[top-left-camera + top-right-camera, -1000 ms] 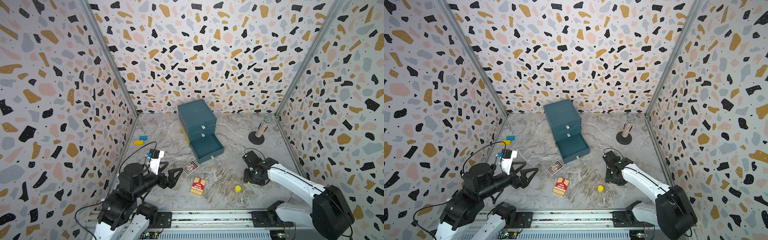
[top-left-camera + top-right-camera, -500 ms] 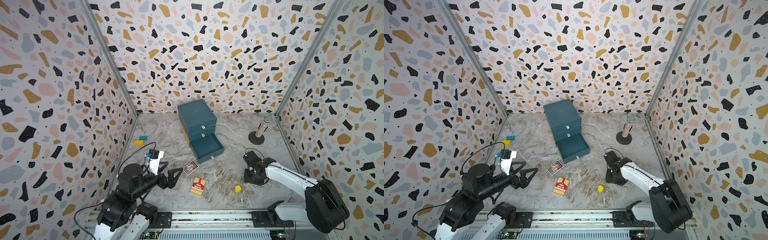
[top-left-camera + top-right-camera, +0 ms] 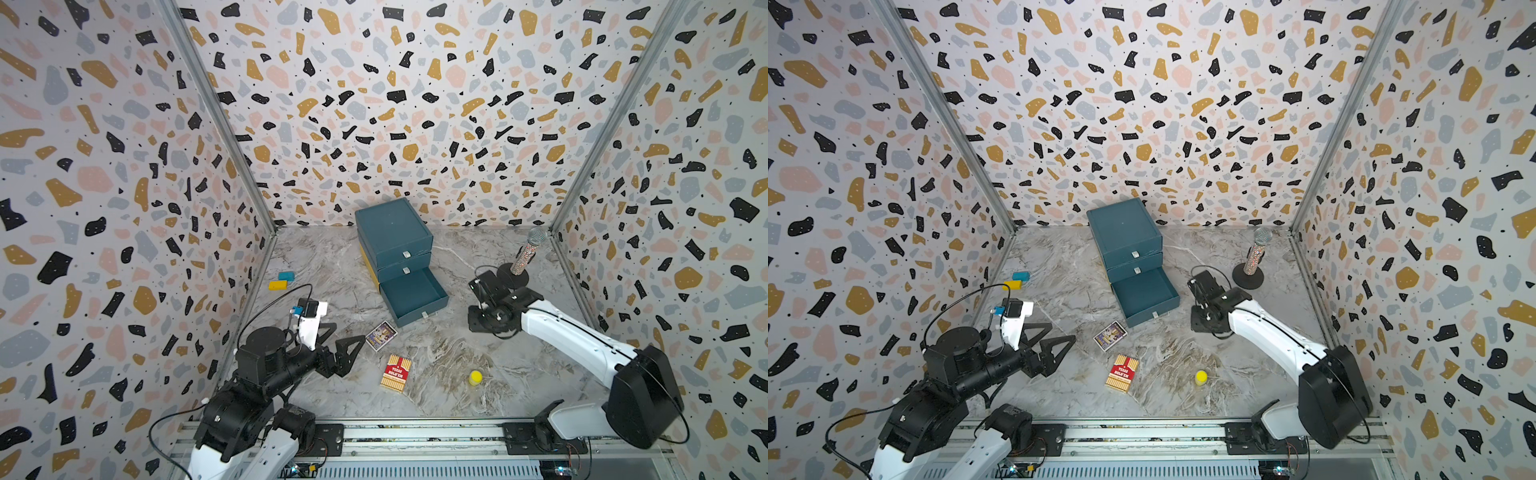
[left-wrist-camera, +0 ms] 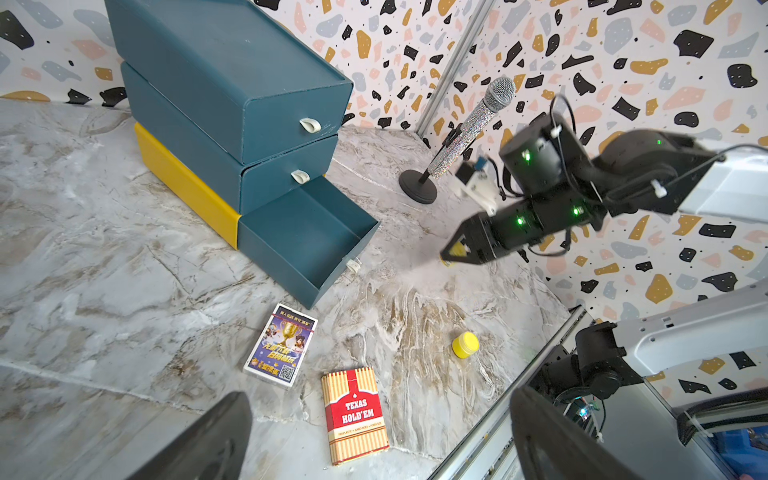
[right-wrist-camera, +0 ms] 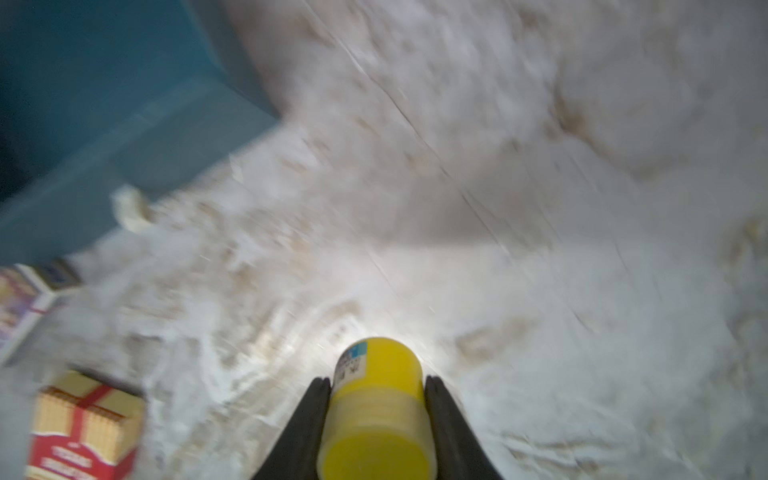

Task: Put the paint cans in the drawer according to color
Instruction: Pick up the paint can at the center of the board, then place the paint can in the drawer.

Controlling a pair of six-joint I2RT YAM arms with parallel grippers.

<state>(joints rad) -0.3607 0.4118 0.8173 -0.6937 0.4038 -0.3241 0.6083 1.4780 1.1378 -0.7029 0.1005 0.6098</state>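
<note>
My right gripper (image 5: 378, 380) is shut on a yellow paint can (image 5: 376, 411), with a finger pressed against each side of it. In both top views the right gripper (image 3: 482, 322) (image 3: 1202, 322) hangs just right of the drawer (image 3: 392, 232) (image 3: 1123, 232), whose bottom tray (image 3: 415, 297) is pulled out and looks empty. A second yellow paint can (image 3: 475, 377) (image 4: 465, 344) stands on the marble near the front. My left gripper (image 3: 345, 338) (image 4: 382, 440) stands open at the front left, with nothing between its fingers.
A red card box (image 3: 395, 372) and a purple card box (image 3: 380, 336) lie in front of the drawer. A glitter microphone on a black stand (image 3: 525, 257) is at the back right. Blue (image 3: 286, 276) and yellow (image 3: 277, 285) blocks lie by the left wall.
My right gripper has narrowed onto the yellow can and shifted a little toward the back. The left arm has not moved.
</note>
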